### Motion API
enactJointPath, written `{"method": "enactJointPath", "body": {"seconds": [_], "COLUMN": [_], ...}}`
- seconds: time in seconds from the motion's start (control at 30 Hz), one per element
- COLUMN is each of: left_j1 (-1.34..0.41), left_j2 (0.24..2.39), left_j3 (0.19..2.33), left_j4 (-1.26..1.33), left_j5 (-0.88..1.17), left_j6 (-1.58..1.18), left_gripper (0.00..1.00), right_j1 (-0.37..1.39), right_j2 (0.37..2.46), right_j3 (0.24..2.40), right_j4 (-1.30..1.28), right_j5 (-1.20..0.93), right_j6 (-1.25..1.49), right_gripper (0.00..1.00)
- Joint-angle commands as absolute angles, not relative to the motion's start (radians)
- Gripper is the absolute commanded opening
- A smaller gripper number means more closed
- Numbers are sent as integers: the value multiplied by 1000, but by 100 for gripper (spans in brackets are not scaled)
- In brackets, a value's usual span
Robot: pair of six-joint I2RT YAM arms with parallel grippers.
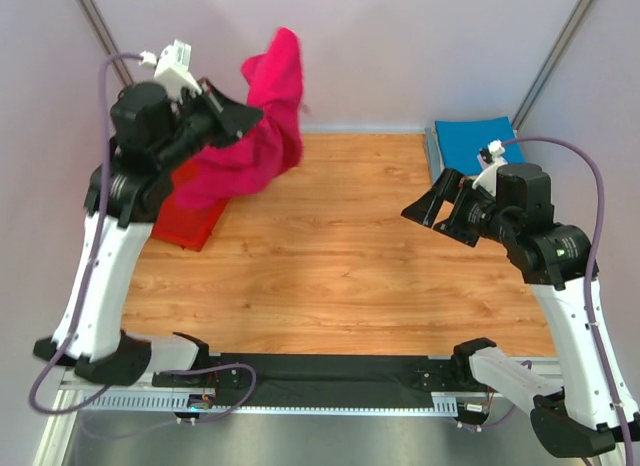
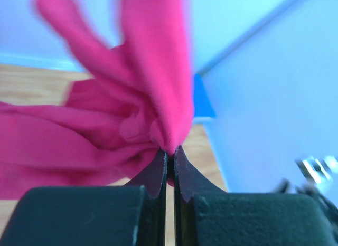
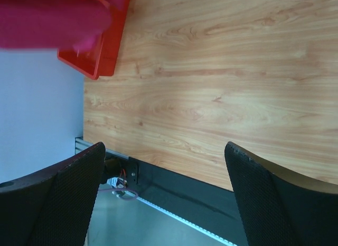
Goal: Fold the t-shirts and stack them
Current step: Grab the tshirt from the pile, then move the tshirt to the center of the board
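Observation:
My left gripper [image 1: 247,121] is shut on a bunched fold of the magenta-pink t-shirt [image 1: 262,126], held up at the back left. The cloth trails down to the red bin [image 1: 188,224]. In the left wrist view the pink t-shirt [image 2: 142,103] is pinched at the tips of my left gripper [image 2: 170,153]. A bright blue t-shirt [image 1: 476,140] lies folded flat at the back right, and its corner [image 2: 203,101] shows past the pink cloth. My right gripper [image 1: 428,198] hovers open over the table's right side. Nothing lies between the fingers of the right gripper [image 3: 165,148].
The red plastic bin [image 3: 107,49] stands at the table's left edge with pink cloth [image 3: 47,21] hanging over it. Bare wooden tabletop [image 1: 340,256] spans the middle. A black rail [image 1: 330,371] runs along the near edge. Pale walls close in on three sides.

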State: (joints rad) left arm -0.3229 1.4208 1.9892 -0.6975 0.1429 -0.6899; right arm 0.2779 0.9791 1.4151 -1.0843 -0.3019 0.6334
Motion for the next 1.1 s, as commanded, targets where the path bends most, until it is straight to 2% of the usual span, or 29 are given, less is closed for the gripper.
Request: {"method": "enactJointPath", "body": {"seconds": [0.0,0.2,0.27,0.3,0.33,0.4,0.43,0.5,0.53,0.57,0.73,0.93,1.07], "left_j1": [-382,-495,-527,-534,-537,-537,-537,-537,-537,-537,-535,-532,-493], "left_j2": [1304,1022,945,925,895,867,845,825,815,812,860,899,928], "left_j3": [1785,1245,1056,998,894,801,792,795,799,805,835,841,847], "left_j4": [-726,-670,-663,-661,-649,-664,-682,-762,-803,-825,-952,-977,-989], "left_j5": [193,255,276,285,320,340,336,296,282,252,176,155,166], "left_j6": [-785,-886,-903,-920,-925,-911,-898,-856,-844,-821,-792,-793,-779], "left_gripper": [0,0,4,10,22,36,45,53,65,68,70,70,70], "right_j1": [273,275,273,275,275,273,276,278,282,300,446,742,899], "right_j2": [962,937,913,904,896,879,877,880,885,905,1029,1260,1364], "right_j3": [1476,1411,1349,1321,1263,1198,1137,1077,1018,996,939,1003,968], "right_j4": [-1103,-1152,-1151,-1140,-1129,-1103,-1091,-1036,-1010,-956,-804,-652,-438], "right_j5": [-226,-178,-161,-155,-156,-172,-187,-245,-265,-294,-270,-236,-270], "right_j6": [604,624,632,632,629,632,634,650,660,678,722,814,772], "right_gripper": [95,93,92,92,91,90,86,84,82,82,75,72,70]}}
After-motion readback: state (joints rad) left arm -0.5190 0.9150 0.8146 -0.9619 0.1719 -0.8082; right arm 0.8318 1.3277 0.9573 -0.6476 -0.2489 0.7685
